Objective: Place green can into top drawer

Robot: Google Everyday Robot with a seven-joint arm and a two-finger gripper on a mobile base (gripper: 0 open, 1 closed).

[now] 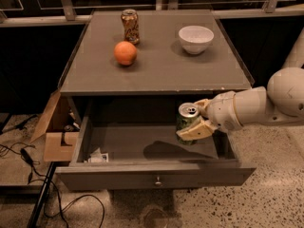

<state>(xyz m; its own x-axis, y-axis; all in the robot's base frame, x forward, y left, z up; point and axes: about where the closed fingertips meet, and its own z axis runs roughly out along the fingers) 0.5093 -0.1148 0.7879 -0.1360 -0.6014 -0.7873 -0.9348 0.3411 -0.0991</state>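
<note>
The green can [186, 120], slim with a silver top and pull-tab, is held upright in my gripper [195, 122], which is shut on it. The white arm reaches in from the right. The can hangs over the right part of the open top drawer [152, 174], below the cabinet's top edge, with its shadow on the drawer floor. The drawer is pulled out wide, its flat grey front has a small round knob [157, 180].
On the cabinet top [156, 75] stand a brown-gold can [129, 26], an orange [125, 52] and a white bowl [195, 38]. A small packet [98, 156] lies in the drawer's front left corner. A cardboard box [56, 134] and cables [19, 156] lie on the floor at left.
</note>
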